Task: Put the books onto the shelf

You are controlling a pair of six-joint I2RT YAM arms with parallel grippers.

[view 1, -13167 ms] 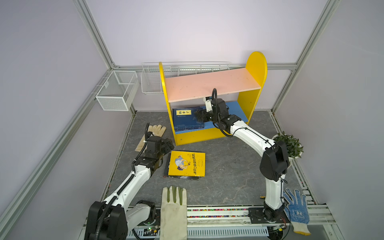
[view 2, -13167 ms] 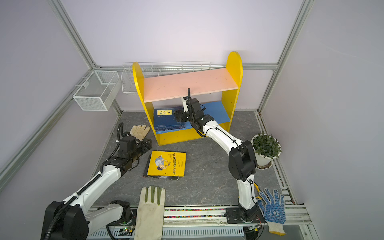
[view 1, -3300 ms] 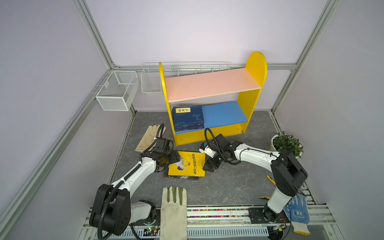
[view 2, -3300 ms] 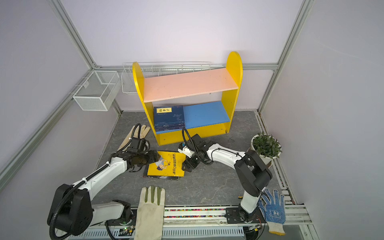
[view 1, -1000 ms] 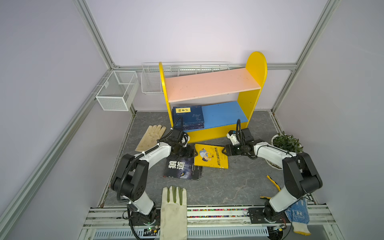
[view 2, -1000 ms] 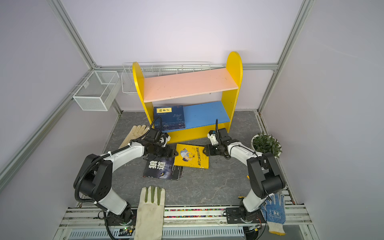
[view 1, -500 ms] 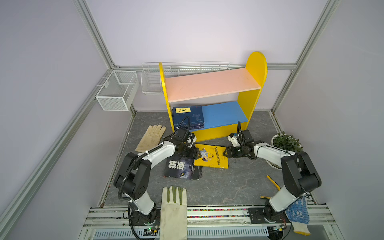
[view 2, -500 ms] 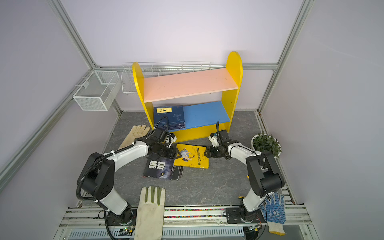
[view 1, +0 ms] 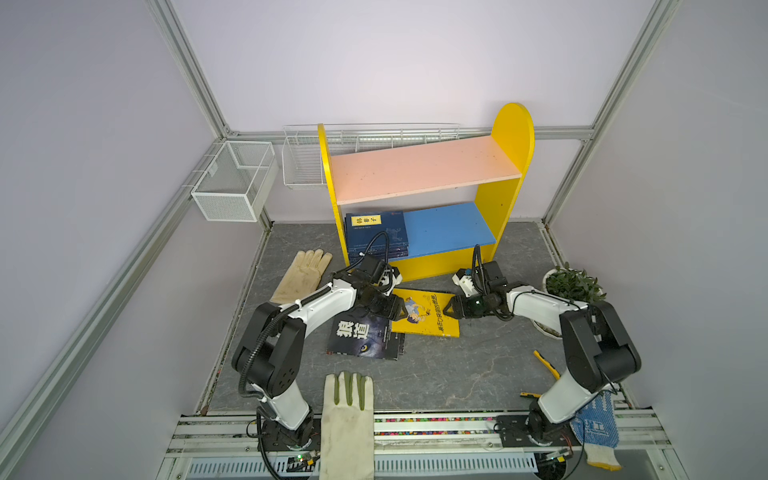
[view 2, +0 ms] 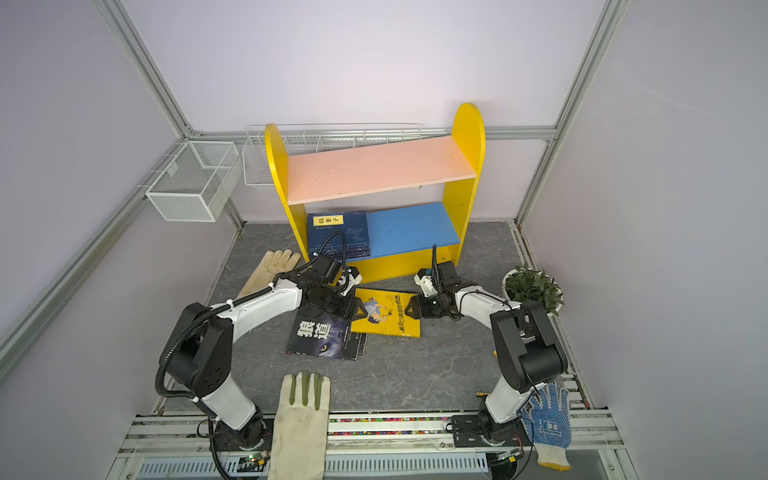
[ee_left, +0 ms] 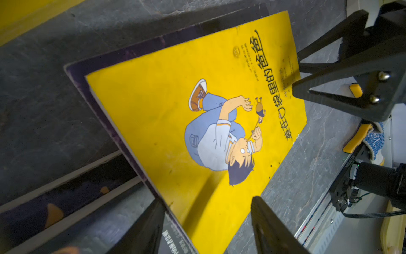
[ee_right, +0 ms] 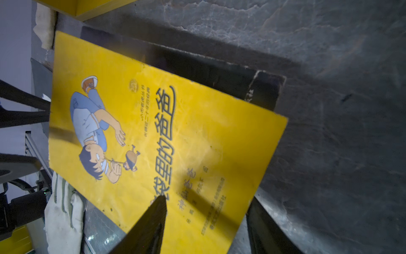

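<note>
A dark book [ee_left: 153, 46] lies mostly hidden beneath the yellow book [ee_left: 175, 123]; only a border shows. Small print on the yellow cover is too blurred to read. Picture edges cut off the left gripper [ee_left: 208, 198] and right gripper [ee_right: 207, 198] behind their fingertips. The stacked navy books [view 1: 376, 232] cannot be counted.

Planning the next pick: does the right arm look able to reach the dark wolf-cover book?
Probably not directly: the yellow book and left gripper lie between the right gripper and the dark wolf-cover book.
</note>
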